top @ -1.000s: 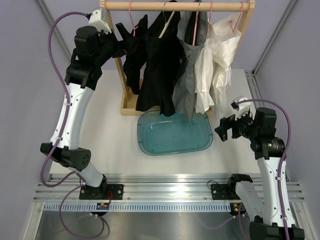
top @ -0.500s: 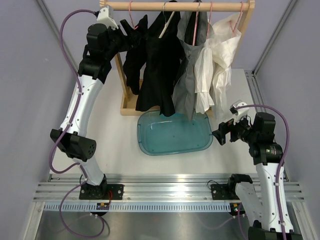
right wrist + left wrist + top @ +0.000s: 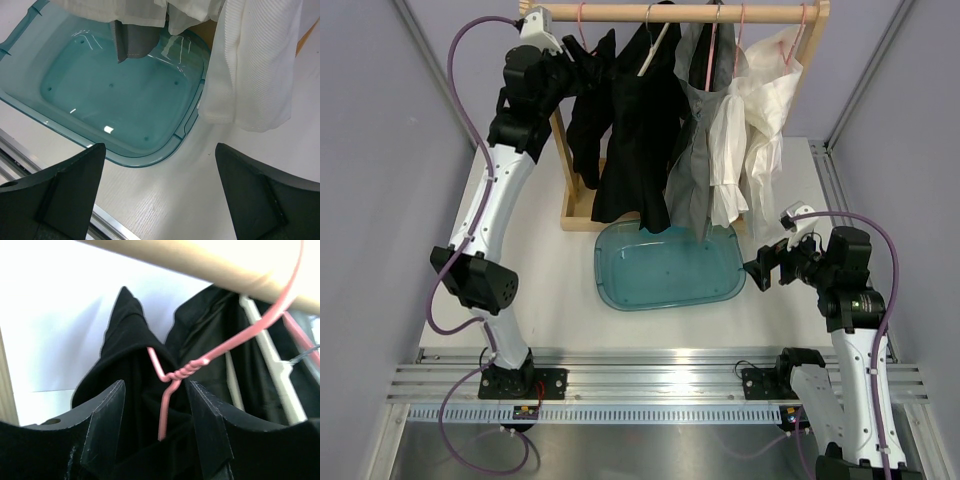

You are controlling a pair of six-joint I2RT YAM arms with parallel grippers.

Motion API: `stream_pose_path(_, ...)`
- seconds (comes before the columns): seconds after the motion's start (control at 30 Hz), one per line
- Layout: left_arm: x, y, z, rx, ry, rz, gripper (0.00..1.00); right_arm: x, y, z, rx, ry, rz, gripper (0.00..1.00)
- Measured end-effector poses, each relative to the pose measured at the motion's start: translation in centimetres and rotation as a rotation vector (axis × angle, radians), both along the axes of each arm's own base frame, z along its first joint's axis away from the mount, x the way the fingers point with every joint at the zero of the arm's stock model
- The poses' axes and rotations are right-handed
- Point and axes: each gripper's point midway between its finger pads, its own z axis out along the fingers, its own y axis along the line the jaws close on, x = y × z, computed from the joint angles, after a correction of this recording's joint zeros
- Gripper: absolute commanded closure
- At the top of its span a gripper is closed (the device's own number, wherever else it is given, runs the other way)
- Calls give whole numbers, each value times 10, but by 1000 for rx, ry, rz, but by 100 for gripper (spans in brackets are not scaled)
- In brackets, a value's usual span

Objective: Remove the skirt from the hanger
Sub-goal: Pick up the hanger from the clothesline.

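The grey pleated skirt [image 3: 694, 172] hangs from a pink hanger [image 3: 711, 55] on the wooden rail [image 3: 670, 12], between black and white garments. Its lower corner [image 3: 133, 41] dangles over the teal tub [image 3: 115, 95]. My left gripper [image 3: 576, 72] is high at the rack's left end, well left of the skirt. It is half open and closing, its jaws on either side of the pink wire hanger [image 3: 171, 382] of the leftmost black garment [image 3: 125, 355]. My right gripper [image 3: 761, 267] is open and empty, low beside the tub's right end [image 3: 160, 192].
The teal tub [image 3: 670, 268] sits in front of the rack's wooden base [image 3: 578, 214]. Black garments [image 3: 638, 130] hang left of the skirt, white ones [image 3: 760, 110] to its right. A white garment [image 3: 255, 65] hangs close ahead of my right gripper. Frame posts stand at both sides.
My left arm has swung right, bringing its gripper up to the leftmost pink hanger. My right gripper has barely moved.
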Motion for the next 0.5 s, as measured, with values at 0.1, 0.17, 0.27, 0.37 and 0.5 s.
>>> stream_pose_path(0.1, 4, -2, -6, 38, -5, 14, 48, -1, 0, 0, 0, -4, 0, 1)
stream_pose_path(0.17, 6, -5, -9, 65, -9, 23, 51, -1, 0, 0, -1, -6, -1, 1)
stream_pose_path(0.27, 7, -6, -11, 102, -23, 42, 63, -2, 0, 1, -1, -11, -1, 1)
stream_pose_path(0.37, 8, -8, -8, 131, -50, 54, 75, -2, 0, 2, -1, -15, -1, 0)
stream_pose_path(0.5, 9, -8, -5, 161, -72, 72, 90, -3, 0, 3, -1, -22, -1, 0)
